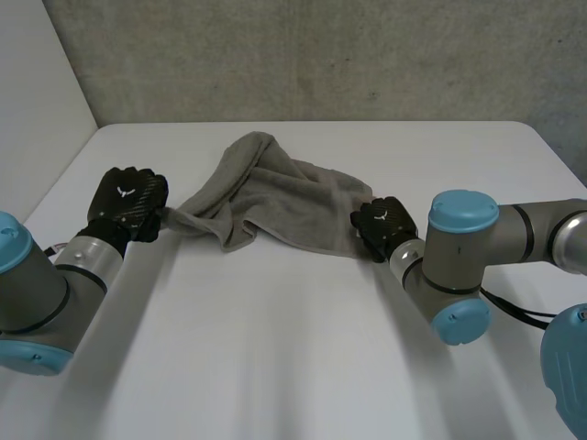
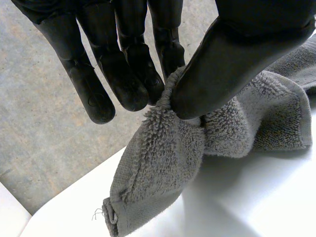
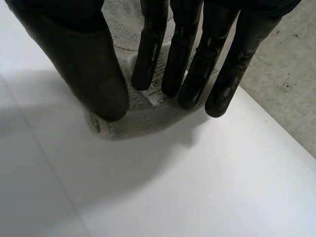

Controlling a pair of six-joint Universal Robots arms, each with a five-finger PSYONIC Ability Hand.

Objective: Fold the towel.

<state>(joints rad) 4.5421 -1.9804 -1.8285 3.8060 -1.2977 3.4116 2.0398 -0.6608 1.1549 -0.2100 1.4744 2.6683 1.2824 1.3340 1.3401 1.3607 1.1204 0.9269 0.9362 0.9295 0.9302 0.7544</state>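
I see the grey towel [image 1: 275, 197] lying crumpled toward the back of the white surface [image 1: 275, 348], between the robot's two hands. It is bunched into loose folds, with one rumpled ridge running toward the far edge and the rest spread low toward the robot's right.

The left hand [image 1: 128, 203] is at the towel's left end, where the cloth narrows into a drawn-out corner. In the left wrist view this hand [image 2: 232, 59] has the thumb pressing a tuft of the towel [image 2: 163, 163] against the nearest of its fingers [image 2: 168, 54], so the corner is pinched. The other fingers are straight, side by side and bare. Below the pinch the corner hangs free, its hem and a loose thread showing just above the surface.

The right hand [image 1: 381, 225] sits at the towel's right-hand near corner, right at the cloth's edge. In the right wrist view this hand [image 3: 94, 64] has its fingers [image 3: 197, 74] straight and close together, opposite the thumb. The towel [image 3: 143, 121] runs up between them, nipped there, and a small rounded flap of it rests on the surface [image 3: 197, 187] just beneath the fingertips.

Both arms reach in from the near side.
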